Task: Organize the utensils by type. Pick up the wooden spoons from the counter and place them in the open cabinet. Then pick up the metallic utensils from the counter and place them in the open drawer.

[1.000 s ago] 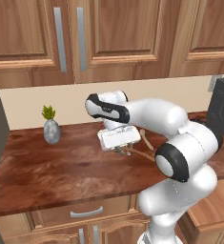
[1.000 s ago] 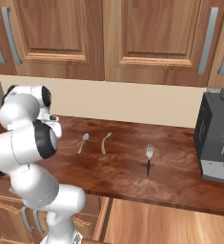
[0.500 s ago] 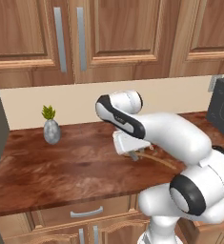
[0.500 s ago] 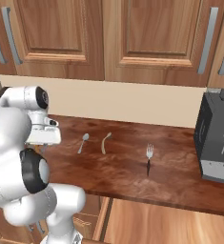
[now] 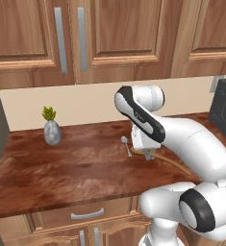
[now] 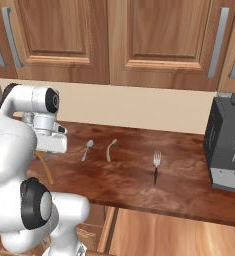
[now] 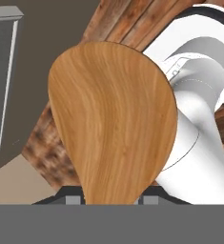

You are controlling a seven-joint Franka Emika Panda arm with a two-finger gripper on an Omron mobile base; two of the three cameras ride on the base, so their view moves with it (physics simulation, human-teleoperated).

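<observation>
Mostly hidden, gripper clamps orange-brown wooden spoon

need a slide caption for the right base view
Panda arm's claw holds an orange-brown wooden spoon over the counter; metal spoon, beige spoon and fork wait.

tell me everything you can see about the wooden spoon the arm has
The wooden spoon is orange-brown with visible grain. Its broad oval bowl sits right in front of the hand camera, narrowing toward the pincer, which seems to grip it. From the base views its thin handle slants out below the hand, above the counter.
</observation>
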